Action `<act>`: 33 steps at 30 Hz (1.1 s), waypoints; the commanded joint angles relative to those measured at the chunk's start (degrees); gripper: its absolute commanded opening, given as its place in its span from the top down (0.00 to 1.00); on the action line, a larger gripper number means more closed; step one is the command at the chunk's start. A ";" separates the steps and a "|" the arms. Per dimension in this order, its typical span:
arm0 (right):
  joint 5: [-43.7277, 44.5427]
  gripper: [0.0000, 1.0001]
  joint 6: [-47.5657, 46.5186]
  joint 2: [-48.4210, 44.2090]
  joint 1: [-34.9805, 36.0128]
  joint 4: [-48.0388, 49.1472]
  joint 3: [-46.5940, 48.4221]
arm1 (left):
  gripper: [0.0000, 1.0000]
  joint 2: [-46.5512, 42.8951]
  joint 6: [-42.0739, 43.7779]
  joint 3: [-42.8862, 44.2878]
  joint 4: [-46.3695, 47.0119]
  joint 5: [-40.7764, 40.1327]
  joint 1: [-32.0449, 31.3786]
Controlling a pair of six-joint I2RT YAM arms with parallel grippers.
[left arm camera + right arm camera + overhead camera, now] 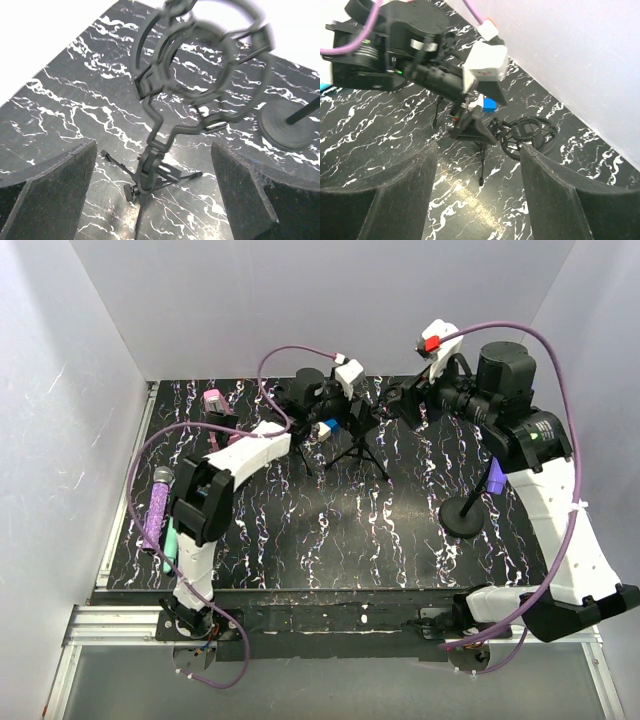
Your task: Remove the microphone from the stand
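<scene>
walls [330, 300]: plain white, three sides | tabletop [350, 530]: black, white veining | rail [100, 625]: aluminium, near edge

The black, white-veined table [330, 530] carries a tripod stand [357, 452] near its far middle and a round-based stand [465, 515] at the right. A purple microphone [157, 505] lies along the left edge beside a teal object [169, 540]. A pink object [215, 400] sits at the far left.

Left arm [245, 450]: white shells, black joints.
Right arm [560, 510]: same.
Cables [133, 468]: purple.
Wrist cameras [349, 373]: white; right one red-marked.
Jaws: black.
</scene>
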 commanded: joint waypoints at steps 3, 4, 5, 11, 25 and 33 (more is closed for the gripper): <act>9.87 0.26 3.27 -2.26 -1.71 -5.95 7.88 | 0.02 -19.20 5.38 -2.97 -11.97 -0.97 -0.08; 12.41 0.26 3.62 -2.87 -2.32 -7.01 8.67 | 0.02 -21.31 5.56 -3.94 -12.77 -1.41 0.01; 14.62 0.26 3.62 -3.49 -3.11 -7.98 9.11 | 0.02 -22.99 5.56 -4.64 -13.64 -1.94 -0.08; 22.98 0.25 6.33 -6.21 -13.29 -17.11 11.23 | 0.02 -26.87 1.36 -4.74 -19.97 -5.19 0.01; 19.92 0.25 13.73 -6.48 -28.69 -20.30 2.45 | 0.02 -27.48 -5.43 -6.05 -22.80 -2.64 0.01; 18.42 0.28 14.96 -3.05 -28.96 -19.15 1.39 | 0.02 -27.40 -3.75 -5.17 -23.24 -4.83 -0.08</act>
